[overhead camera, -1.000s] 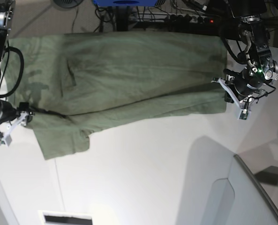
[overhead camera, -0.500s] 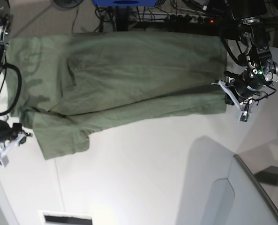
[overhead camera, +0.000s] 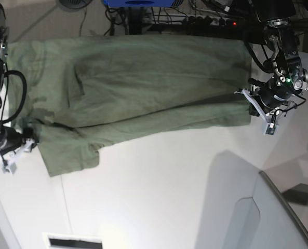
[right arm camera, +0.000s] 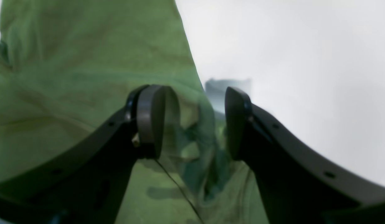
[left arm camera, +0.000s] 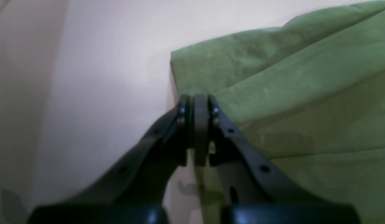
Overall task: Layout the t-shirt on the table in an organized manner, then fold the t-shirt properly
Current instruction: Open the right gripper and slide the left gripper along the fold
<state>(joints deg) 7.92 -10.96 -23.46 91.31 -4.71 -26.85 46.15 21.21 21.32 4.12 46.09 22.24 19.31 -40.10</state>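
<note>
Base view: t-shirt [overhead camera: 138, 88] lay spread toward the table's [overhead camera: 159, 197] far edge; we saw left gripper [left arm camera: 199, 130] pinched closed at its hem corner, right gripper [right arm camera: 192, 121] parted over a sleeve edge, probably to fold.

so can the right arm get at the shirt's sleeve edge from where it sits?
Probably yes. The right gripper stands open with the t-shirt edge fabric between its fingers; nothing blocks it on the table.

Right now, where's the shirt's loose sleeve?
In the base view the sleeve lies flat on the table at lower left, jutting from the shirt beside the right claw.
</note>
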